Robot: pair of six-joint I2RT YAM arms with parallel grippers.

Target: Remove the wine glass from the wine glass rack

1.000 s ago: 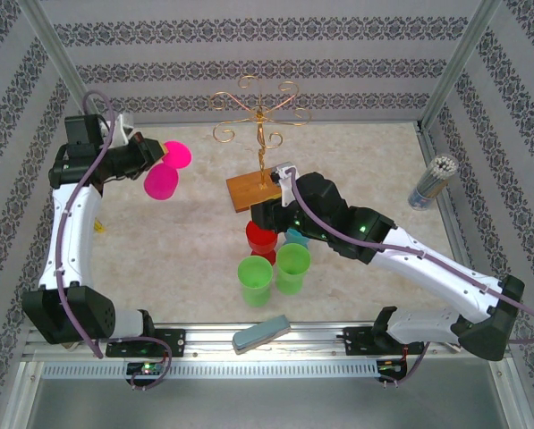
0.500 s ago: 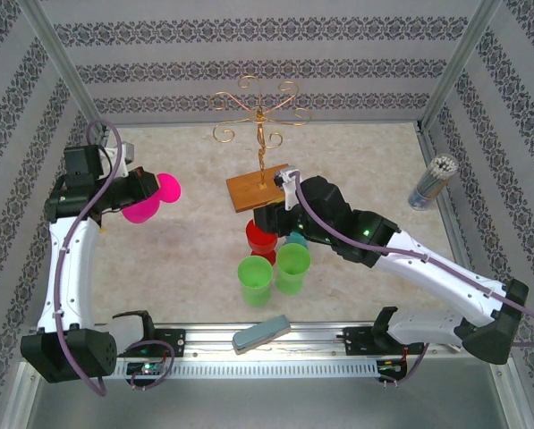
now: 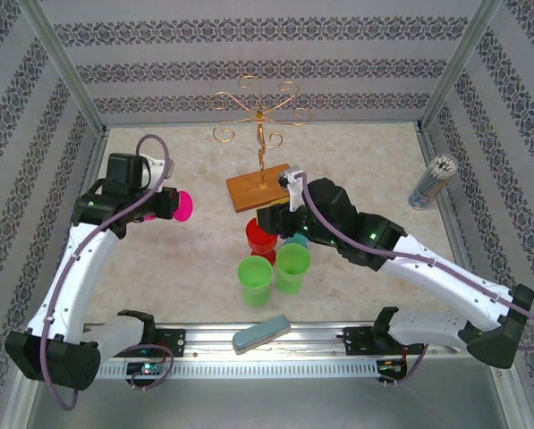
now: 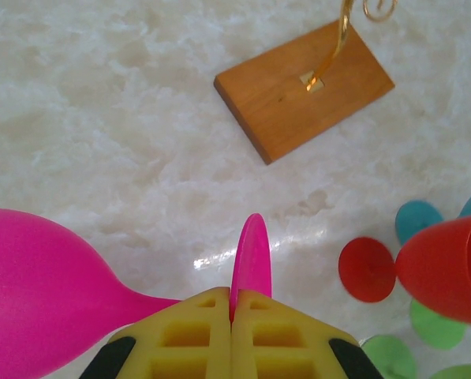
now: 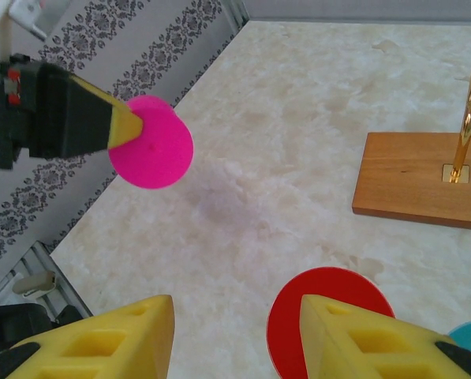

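Note:
The pink wine glass point(image 3: 179, 206) is held sideways above the table, left of the wine glass rack and apart from it. My left gripper point(image 3: 164, 204) is shut on its round foot point(image 4: 251, 253), which stands edge-on between the yellow fingers, with the bowl point(image 4: 38, 292) off to the left. The rack's gold scroll arms point(image 3: 259, 112) rise on a slim post from a brown wooden base point(image 3: 258, 186). My right gripper point(image 3: 271, 217) is open and empty just in front of that base. It faces the pink foot point(image 5: 151, 142) from above the red glass's bowl.
Red point(image 3: 260, 238), teal point(image 3: 295, 238) and two green point(image 3: 255, 277) glasses cluster under and in front of my right gripper. A cup of straws point(image 3: 432, 181) stands at the far right. A grey block point(image 3: 260, 332) lies on the front rail. Patterned walls close three sides.
My left arm has carried the pink glass from the far left wall rightward and nearer, turning its foot toward the rack. The right arm has hardly moved.

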